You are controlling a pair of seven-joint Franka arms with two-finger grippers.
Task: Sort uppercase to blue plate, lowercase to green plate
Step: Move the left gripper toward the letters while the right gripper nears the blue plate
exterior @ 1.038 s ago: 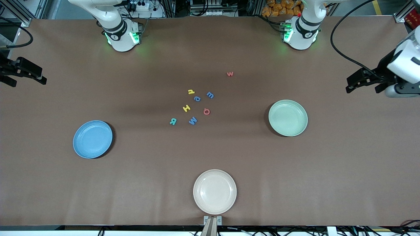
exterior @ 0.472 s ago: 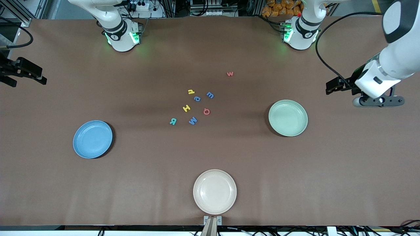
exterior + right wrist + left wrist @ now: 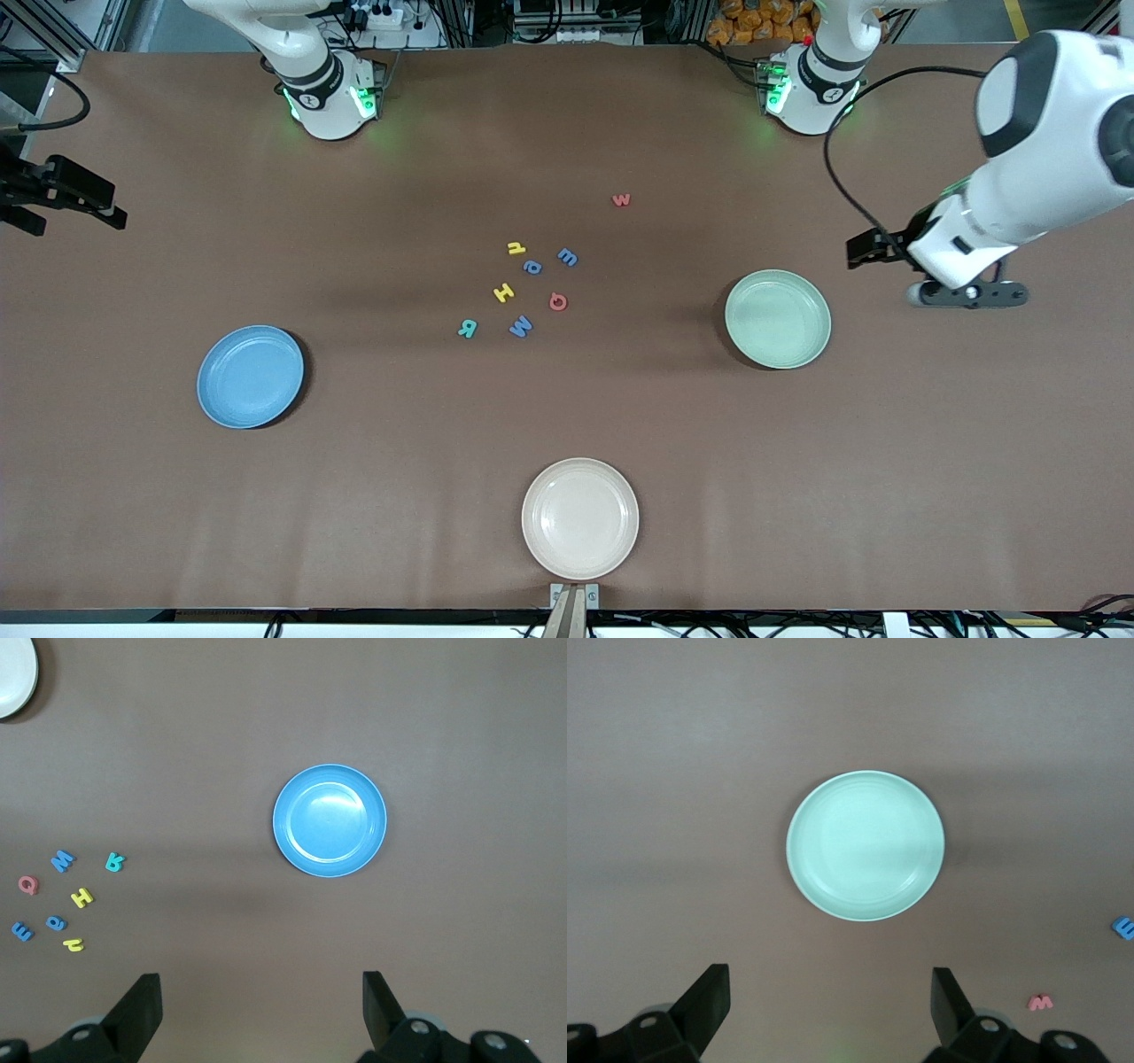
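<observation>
Left end effector (image 3: 873, 248) hangs released beside the green plate (image 3: 778, 319), apparently above bare table; right end effector (image 3: 62, 199) waits released.

This is a robotics lab rather than a home or shop. Two white arms (image 3: 321, 84) are bolted at one edge of a wide counter (image 3: 567, 416) covered in plain brown sheeting, their bases glowing with green status lights (image 3: 361, 100). Aluminium frame rails (image 3: 66, 44) stand at the corners, and black cables (image 3: 864, 168) trail across the surface and hang along the near edge. A power strip (image 3: 376, 16) and bundled wiring sit just past the arm bases. A small metal bracket (image 3: 574, 595) is clamped at the counter's near edge.
</observation>
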